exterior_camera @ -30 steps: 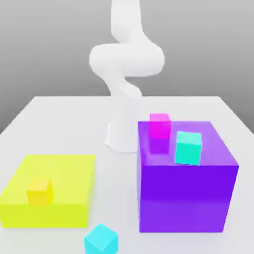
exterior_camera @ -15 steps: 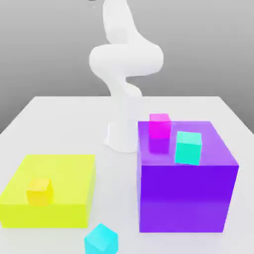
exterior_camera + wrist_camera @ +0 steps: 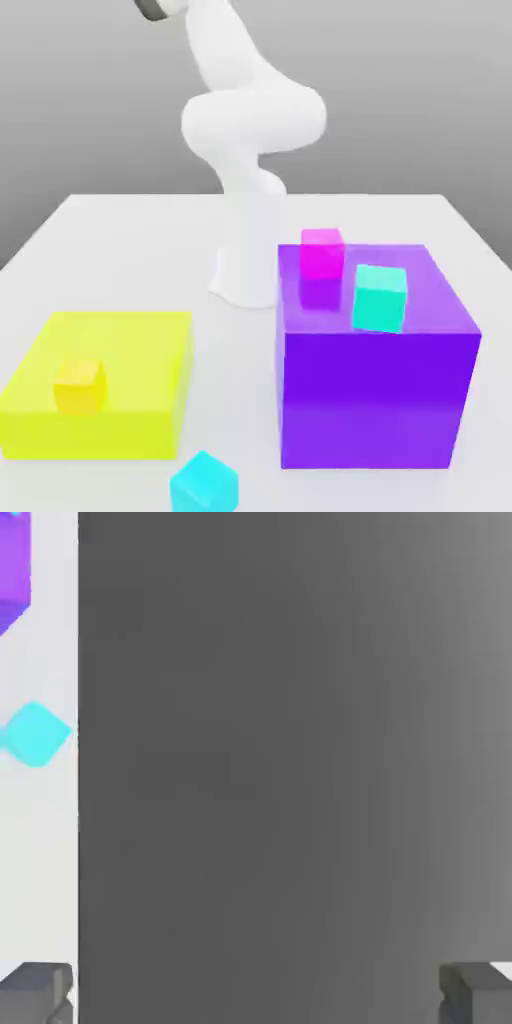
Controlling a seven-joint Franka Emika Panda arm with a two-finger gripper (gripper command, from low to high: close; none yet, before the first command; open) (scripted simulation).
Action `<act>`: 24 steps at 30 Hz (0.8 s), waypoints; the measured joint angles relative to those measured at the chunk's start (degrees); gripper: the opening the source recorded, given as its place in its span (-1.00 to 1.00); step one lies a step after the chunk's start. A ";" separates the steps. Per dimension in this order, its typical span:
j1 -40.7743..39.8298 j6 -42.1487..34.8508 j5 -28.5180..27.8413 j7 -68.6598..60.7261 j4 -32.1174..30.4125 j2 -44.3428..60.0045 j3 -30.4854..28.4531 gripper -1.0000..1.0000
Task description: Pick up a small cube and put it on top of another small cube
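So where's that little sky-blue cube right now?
The small cube sits on the table at the exterior view's near edge, just in front of the gap between the yellow block and the purple block.

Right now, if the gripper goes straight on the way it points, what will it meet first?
Probably nothing near. The open gripper faces mostly grey background beyond the table edge. The small cube and purple block lie off to one side. Depth is unclear.

The small cube (image 3: 204, 483) (image 3: 36, 733), plain bright sky-cyan, lies on the white table; turned cornerwise; untouched.
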 joint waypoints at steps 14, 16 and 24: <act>15.90 1.98 -11.34 -37.16 -1.07 3.61 -19.89 0.00; 18.79 2.49 -13.01 -42.20 -1.17 4.40 -23.06 0.00; 32.75 4.40 -20.68 -61.07 -1.26 7.00 -36.89 0.00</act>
